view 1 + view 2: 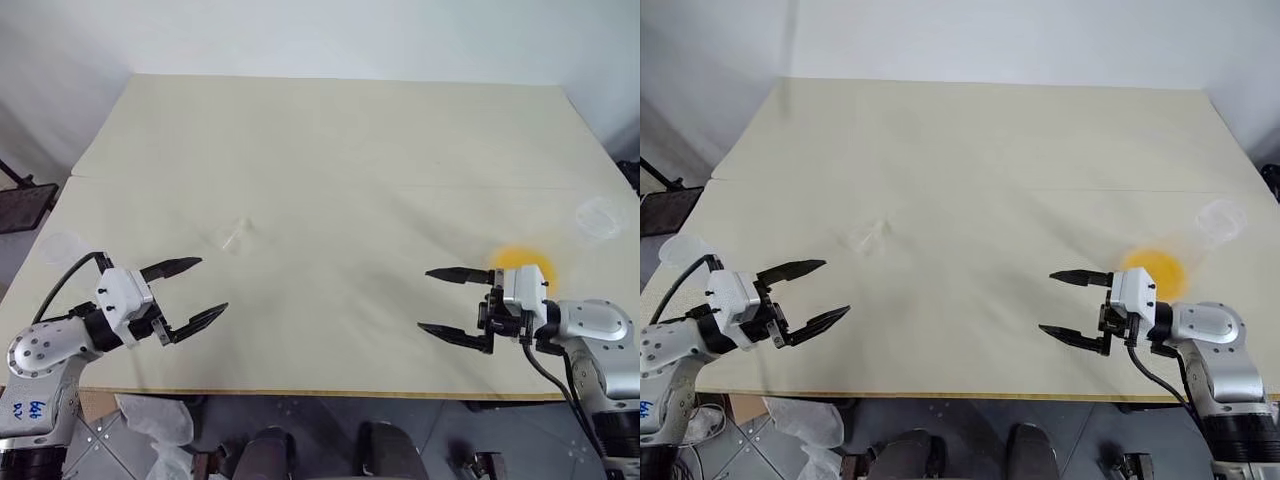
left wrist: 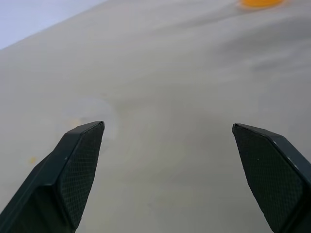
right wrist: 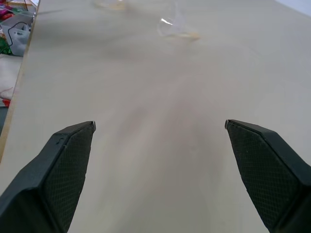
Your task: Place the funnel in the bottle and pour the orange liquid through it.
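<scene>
On the surface [image 1: 330, 150], the funnel [image 1: 236, 236] lies left of centre. The orange liquid [image 1: 523, 265] sits well apart to the funnel's right, with a clear vessel [image 1: 601, 217] just behind and right of it.

Showing bright, even, diffuse light on the pale table [image 1: 330, 150]; casting only faint soft shadows. Blurring toward twelve o'clock in both wrist views; rendering clear items washed-out and indistinct.

Clear funnel [image 1: 236, 236] mid-table — orange liquid [image 1: 522, 265] far right
</scene>
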Motion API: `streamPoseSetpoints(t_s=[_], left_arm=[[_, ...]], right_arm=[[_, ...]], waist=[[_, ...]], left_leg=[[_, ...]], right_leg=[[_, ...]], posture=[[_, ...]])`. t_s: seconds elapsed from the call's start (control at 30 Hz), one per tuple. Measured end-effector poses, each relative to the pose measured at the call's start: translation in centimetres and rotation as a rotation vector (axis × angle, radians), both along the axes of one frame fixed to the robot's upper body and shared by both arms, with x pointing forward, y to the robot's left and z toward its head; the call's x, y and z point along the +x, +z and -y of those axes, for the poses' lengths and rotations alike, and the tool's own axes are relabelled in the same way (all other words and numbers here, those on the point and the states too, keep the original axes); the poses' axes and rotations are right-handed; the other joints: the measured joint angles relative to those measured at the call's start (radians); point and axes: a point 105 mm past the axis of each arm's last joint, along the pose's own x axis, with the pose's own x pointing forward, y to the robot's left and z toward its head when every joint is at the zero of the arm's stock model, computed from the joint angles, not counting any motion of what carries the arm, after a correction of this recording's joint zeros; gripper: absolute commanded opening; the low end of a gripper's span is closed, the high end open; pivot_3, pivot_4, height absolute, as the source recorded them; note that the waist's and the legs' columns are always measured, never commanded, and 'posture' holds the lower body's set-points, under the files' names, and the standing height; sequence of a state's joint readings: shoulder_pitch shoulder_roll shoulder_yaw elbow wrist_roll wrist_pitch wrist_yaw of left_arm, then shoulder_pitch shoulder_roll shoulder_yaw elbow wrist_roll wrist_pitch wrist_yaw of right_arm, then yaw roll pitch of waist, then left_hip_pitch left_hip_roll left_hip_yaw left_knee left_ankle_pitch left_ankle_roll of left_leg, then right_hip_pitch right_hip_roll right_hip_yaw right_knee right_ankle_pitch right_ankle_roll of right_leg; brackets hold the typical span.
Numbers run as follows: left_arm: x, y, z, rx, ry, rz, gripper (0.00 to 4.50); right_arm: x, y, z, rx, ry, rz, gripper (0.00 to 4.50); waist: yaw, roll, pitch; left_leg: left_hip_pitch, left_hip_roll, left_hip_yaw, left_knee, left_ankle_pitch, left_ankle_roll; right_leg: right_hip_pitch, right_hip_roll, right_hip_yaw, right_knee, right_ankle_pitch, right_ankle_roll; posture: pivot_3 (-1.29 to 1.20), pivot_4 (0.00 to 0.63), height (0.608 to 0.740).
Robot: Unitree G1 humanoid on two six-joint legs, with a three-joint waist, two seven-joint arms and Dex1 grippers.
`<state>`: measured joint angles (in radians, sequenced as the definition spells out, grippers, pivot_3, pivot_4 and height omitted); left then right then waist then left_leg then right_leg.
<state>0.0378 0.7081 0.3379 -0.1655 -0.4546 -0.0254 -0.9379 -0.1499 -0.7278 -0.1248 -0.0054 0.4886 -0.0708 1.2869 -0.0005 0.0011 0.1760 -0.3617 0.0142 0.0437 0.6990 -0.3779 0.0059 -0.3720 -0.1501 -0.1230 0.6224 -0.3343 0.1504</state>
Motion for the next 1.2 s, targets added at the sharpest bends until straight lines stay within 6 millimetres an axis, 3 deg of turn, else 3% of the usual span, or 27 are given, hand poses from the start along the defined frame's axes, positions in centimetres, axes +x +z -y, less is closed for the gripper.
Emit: streamPoseSetpoints(t_s=[0.13, 0.33, 0.5, 0.7, 0.87, 1.0, 1.2], left_arm=[[-0.2, -0.2, -0.4, -0.032, 0.056, -0.007, 4.50], [-1.9, -1.3, -1.9, -0.184, 0.197, -0.056, 4.50], [-3.3, -0.5, -5.3, -0.344, 0.481, 0.067, 4.50], [-7.0, -2.4, -8.2, -0.391, 0.706, 0.063, 4.50], [-9.0, -3.1, -10.5, -0.464, 0.835, 0.056, 4.50], [-8.3, -2.8, -10.9, -0.503, 0.834, 0.071, 4.50], [-4.4, 1.1, -11.3, -0.529, 0.774, 0.141, 4.50]], right_arm=[[0.6, 0.2, -0.7, 0.014, 0.012, 0.014, 4.48], [0.8, 0.0, -3.4, 0.064, 0.087, 0.025, 4.48], [1.1, 1.7, -6.2, 0.144, 0.141, 0.079, 4.48], [1.2, 3.5, -9.1, 0.251, 0.196, 0.106, 4.48], [0.8, 3.6, -10.5, 0.233, 0.255, 0.101, 4.48], [0.8, 3.4, -10.6, 0.221, 0.253, 0.100, 4.48], [0.9, 3.4, -10.5, 0.207, 0.243, 0.102, 4.48]], waist=[[-0.005, 0.000, 0.000], [-0.001, 0.000, 0.000], [-0.003, 0.000, 0.000], [-0.003, -0.001, 0.000], [0.003, -0.001, 0.000], [0.002, -0.001, 0.000], [-0.002, -0.001, 0.000]], left_leg=[[0.000, 0.000, 0.001, 0.000, 0.000, 0.000], [0.001, 0.001, 0.000, 0.000, 0.000, 0.000], [0.001, 0.001, -0.002, 0.000, 0.000, 0.000], [0.001, 0.001, -0.001, 0.000, 0.000, 0.000], [0.001, 0.001, -0.003, 0.000, -0.001, 0.001], [0.001, 0.000, -0.003, 0.000, -0.001, 0.001], [0.003, 0.000, -0.004, 0.000, -0.001, 0.001]], right_leg=[[0.000, 0.000, 0.000, 0.000, 0.000, 0.000], [0.001, 0.000, 0.000, 0.000, 0.000, 0.000], [0.002, -0.001, 0.000, -0.001, 0.000, 0.000], [0.002, 0.000, 0.000, -0.001, 0.000, 0.000], [0.003, -0.001, -0.001, -0.002, 0.000, 0.000], [0.004, 0.000, -0.001, -0.002, 0.000, 0.000], [0.005, 0.000, -0.001, -0.002, 0.000, 0.000]], posture=[[0.00, 0.150, 0.740], [0.00, 0.150, 0.740], [0.00, 0.150, 0.740], [0.00, 0.150, 0.740], [0.00, 0.150, 0.740], [0.00, 0.150, 0.740], [0.00, 0.150, 0.740]])
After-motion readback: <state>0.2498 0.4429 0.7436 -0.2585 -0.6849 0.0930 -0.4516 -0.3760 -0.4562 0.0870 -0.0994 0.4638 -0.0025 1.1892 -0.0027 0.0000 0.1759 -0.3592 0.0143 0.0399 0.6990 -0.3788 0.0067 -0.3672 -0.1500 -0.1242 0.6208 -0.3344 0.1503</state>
